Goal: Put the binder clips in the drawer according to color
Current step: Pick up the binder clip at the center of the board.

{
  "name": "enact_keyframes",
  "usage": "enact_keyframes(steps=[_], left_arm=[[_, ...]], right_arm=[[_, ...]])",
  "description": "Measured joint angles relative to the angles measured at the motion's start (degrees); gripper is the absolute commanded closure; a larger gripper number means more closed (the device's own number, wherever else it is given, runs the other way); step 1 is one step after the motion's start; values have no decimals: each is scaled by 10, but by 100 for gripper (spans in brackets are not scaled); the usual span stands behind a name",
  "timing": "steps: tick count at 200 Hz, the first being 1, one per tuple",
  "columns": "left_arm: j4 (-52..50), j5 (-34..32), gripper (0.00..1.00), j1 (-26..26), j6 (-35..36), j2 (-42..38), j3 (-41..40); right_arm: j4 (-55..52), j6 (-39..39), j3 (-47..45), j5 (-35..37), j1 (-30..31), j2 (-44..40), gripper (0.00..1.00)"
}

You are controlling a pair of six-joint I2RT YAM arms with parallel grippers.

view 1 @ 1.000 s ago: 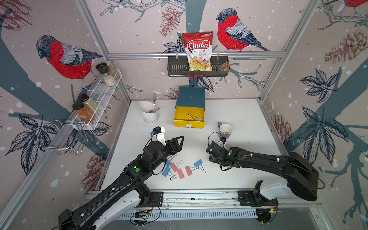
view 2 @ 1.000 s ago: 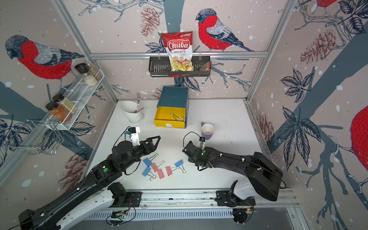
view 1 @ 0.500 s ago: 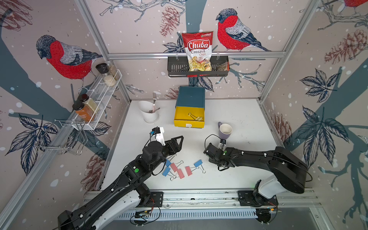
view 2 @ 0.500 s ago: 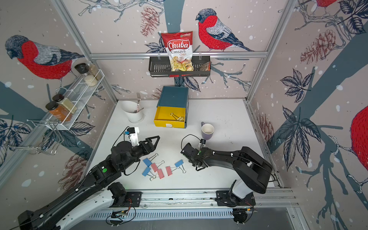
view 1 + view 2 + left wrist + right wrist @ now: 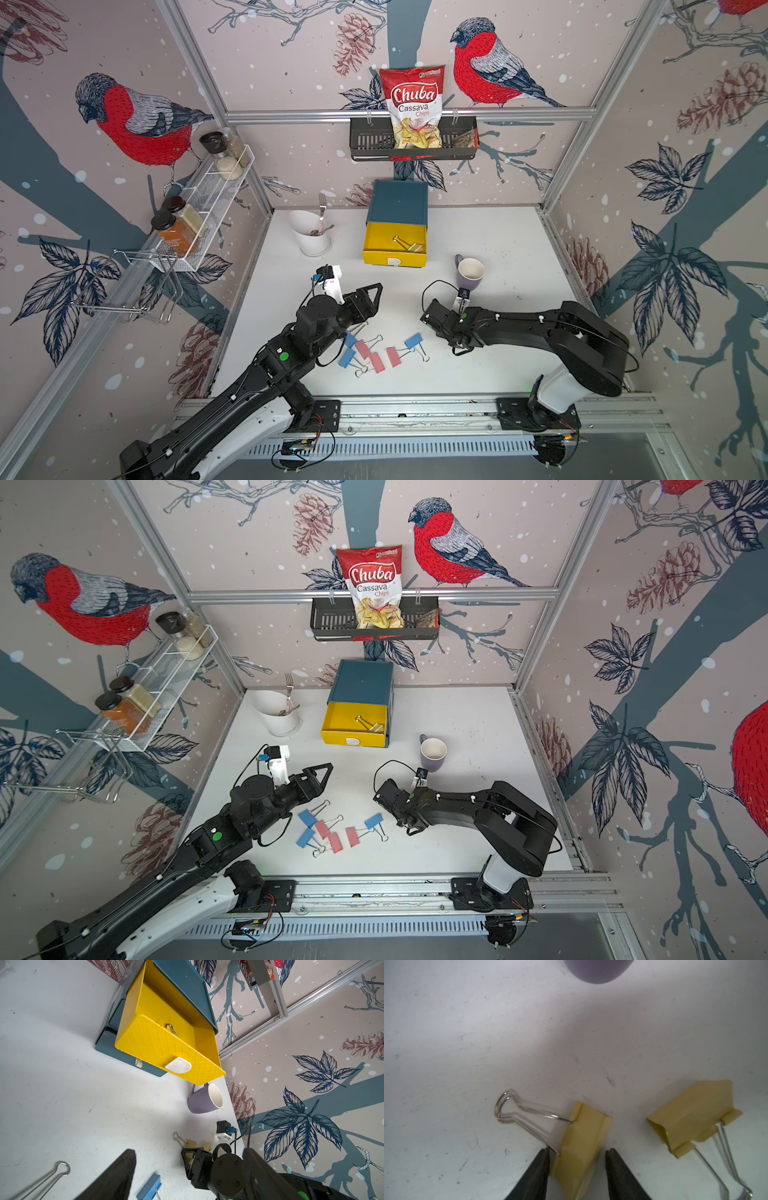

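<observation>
The drawer [image 5: 395, 254] chest stands at the back with its yellow top drawer pulled out and one yellow binder clip [image 5: 409, 246] inside. Three blue clips [image 5: 413, 340] and three pink clips [image 5: 377, 362] lie in a cluster at the table's front centre. My right gripper [image 5: 578, 1150] is low over the table just right of them. Its jaws straddle a pale yellow clip [image 5: 583, 1147]: one finger touches it, the other stands a little off. A second yellow clip [image 5: 691, 1113] lies beside it. My left gripper [image 5: 370, 297] hovers open and empty behind the cluster.
A purple mug [image 5: 469, 272] stands just behind the right gripper. A white cup [image 5: 311, 239] holding a fork is left of the drawer chest. A wire spice rack [image 5: 199, 208] hangs on the left wall and a basket [image 5: 365, 141] with a chips bag on the back wall.
My right gripper has shifted a little to the left over the yellow clips and its jaws have narrowed around one. The left arm has stayed still.
</observation>
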Motion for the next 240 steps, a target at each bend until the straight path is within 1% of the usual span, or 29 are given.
enact_keyframes(steps=[43, 64, 91, 165, 173, 240], left_arm=[[0, -1, 16, 0, 0, 5, 0], [0, -1, 16, 0, 0, 8, 0], [1, 0, 16, 0, -1, 14, -3], [6, 3, 16, 0, -10, 24, -15], [6, 3, 16, 0, -11, 24, -15], [16, 4, 16, 0, -11, 28, -17]], right_arm=[[-4, 1, -2, -6, 1, -6, 63], [-11, 2, -2, -18, 3, -16, 64], [-22, 2, -3, -20, 4, -33, 69], [-31, 0, -7, -20, 3, -48, 73], [-31, 0, -7, -20, 3, -49, 75], [-30, -3, -7, -17, 3, -54, 76]])
